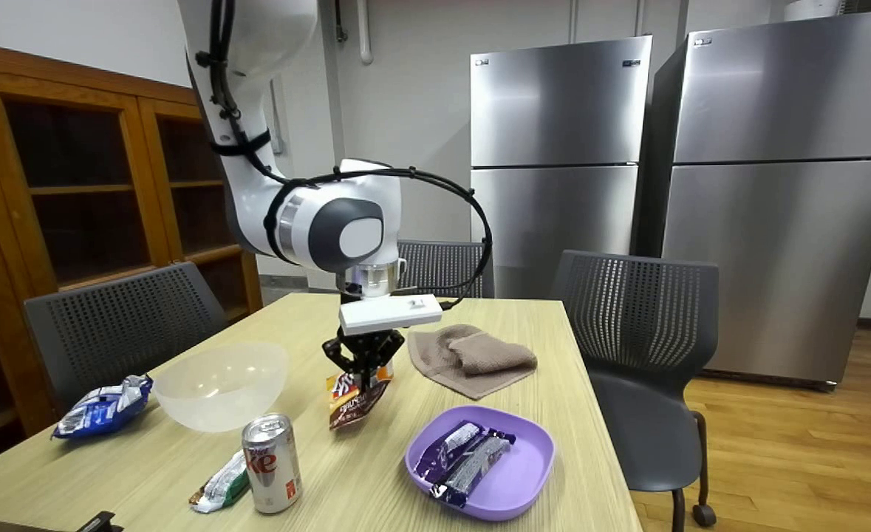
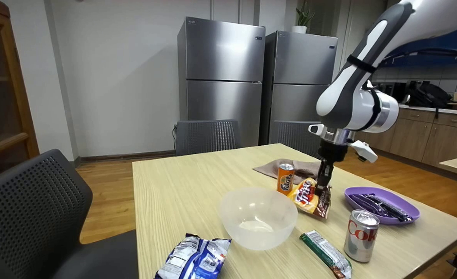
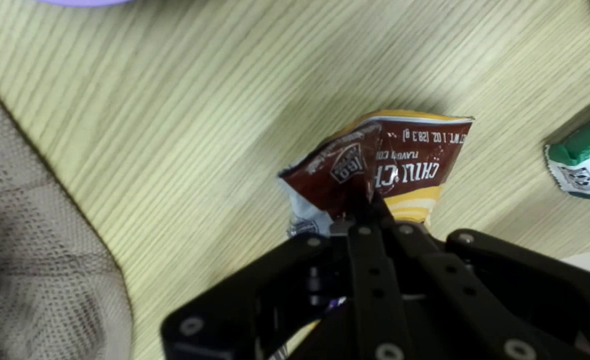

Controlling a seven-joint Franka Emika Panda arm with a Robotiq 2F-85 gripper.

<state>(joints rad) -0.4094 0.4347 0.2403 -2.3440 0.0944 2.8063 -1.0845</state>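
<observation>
My gripper points down at the table, shut on a Fritos bag. In an exterior view the bag shows its yellow and red front, with the fingertips pinching its brown end. Creased brown film of the bag rises between the closed fingers in the wrist view; the jaws hide its rear part. The bag leans close to the table, and I cannot tell whether it still touches it. Right behind it stands an orange Fanta can, and a brown towel lies beside it.
A translucent bowl stands near the bag. Around are a Diet Coke can, a green-wrapped bar, a blue snack bag and a purple plate holding dark-wrapped bars. Chairs surround the table.
</observation>
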